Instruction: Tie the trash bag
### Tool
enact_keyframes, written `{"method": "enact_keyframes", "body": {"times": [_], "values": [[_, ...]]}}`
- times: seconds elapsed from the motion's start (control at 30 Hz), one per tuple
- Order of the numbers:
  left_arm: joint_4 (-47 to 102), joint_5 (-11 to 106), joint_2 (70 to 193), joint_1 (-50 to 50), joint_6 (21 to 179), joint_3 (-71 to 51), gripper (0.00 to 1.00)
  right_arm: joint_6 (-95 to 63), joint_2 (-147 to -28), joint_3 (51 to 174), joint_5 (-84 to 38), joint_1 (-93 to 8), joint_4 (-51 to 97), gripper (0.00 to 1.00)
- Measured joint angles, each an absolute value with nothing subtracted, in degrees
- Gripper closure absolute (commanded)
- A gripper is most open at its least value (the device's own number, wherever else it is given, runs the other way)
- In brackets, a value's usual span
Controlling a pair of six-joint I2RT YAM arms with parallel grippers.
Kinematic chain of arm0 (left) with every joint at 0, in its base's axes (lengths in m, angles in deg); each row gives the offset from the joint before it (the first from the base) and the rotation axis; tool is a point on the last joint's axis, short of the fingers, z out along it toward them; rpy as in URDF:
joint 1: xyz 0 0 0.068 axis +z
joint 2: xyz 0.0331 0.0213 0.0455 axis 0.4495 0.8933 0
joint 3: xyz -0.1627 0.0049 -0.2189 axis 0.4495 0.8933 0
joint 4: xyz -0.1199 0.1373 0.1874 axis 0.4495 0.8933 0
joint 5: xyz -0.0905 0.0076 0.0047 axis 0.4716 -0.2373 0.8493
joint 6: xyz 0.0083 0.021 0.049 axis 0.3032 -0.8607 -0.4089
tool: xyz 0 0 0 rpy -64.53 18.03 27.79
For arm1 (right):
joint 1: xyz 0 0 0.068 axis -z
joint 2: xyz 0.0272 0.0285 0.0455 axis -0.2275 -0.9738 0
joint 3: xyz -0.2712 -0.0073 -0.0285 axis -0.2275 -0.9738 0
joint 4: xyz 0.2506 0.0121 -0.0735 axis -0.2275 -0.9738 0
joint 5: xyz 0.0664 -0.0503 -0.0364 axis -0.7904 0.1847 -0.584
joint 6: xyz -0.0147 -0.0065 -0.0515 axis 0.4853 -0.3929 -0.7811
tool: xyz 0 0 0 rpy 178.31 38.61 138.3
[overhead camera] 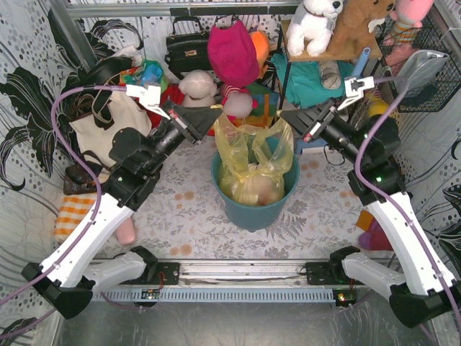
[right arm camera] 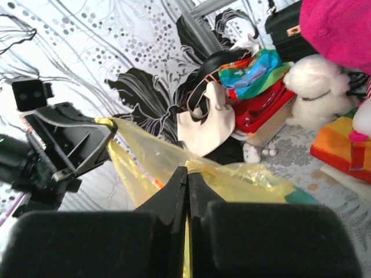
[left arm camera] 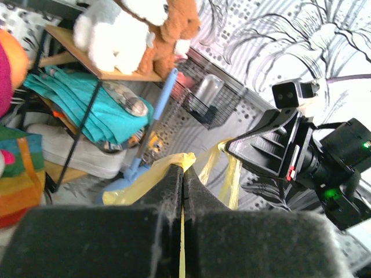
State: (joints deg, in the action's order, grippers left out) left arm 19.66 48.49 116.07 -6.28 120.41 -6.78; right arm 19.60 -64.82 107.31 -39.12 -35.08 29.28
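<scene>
The trash bag point(overhead camera: 252, 155), thin yellow-green plastic, sits inside a teal round bin point(overhead camera: 253, 210) at the middle of the table, with pale crumpled stuff showing through it. Its two top flaps are pulled up and outward. My left gripper point(overhead camera: 218, 115) is shut on the left flap, and in the left wrist view yellow film point(left arm camera: 142, 178) runs out between the closed fingertips of that gripper point(left arm camera: 182, 171). My right gripper point(overhead camera: 284, 115) is shut on the right flap. The right wrist view shows the bag point(right arm camera: 249, 182) pinched at the tips of the right gripper point(right arm camera: 186, 169), stretched across to the left one.
A cream tote bag point(overhead camera: 108, 124) with dark straps stands at the back left by a black handbag point(overhead camera: 187, 47). Plush toys point(overhead camera: 234, 54) crowd the back. A shelf point(overhead camera: 338, 54) and a wire basket point(overhead camera: 425, 72) stand at the back right. An orange checked cloth point(overhead camera: 72, 215) lies at the left.
</scene>
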Motion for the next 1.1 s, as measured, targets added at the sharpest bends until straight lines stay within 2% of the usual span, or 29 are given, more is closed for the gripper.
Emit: {"method": "enact_keyframes", "body": {"times": [0.2, 0.37, 0.5, 0.8, 0.97, 1.1], "values": [[19.2, 54.1, 111.1, -6.3, 122.7, -0.3, 1.00, 20.5, -55.9, 101.0, -40.9, -35.1, 28.1, 1.00], [20.6, 54.0, 107.5, -6.3, 123.1, 1.6, 1.00, 20.5, -52.3, 100.0, -40.5, -35.1, 26.5, 1.00], [20.6, 51.9, 106.8, -6.3, 122.7, -0.5, 1.00, 20.0, -54.2, 103.0, -38.7, -35.1, 24.7, 1.00], [16.5, 52.2, 114.7, -6.3, 121.7, -10.4, 1.00, 19.8, -66.9, 116.0, -39.8, -35.1, 30.1, 1.00], [16.3, 49.4, 113.5, -6.3, 120.9, -10.4, 1.00, 19.5, -65.5, 116.1, -40.0, -35.1, 33.6, 1.00], [18.0, 41.2, 110.5, -6.3, 120.9, -10.4, 1.00, 17.5, -61.8, 114.7, -38.2, -35.1, 34.4, 1.00]]}}
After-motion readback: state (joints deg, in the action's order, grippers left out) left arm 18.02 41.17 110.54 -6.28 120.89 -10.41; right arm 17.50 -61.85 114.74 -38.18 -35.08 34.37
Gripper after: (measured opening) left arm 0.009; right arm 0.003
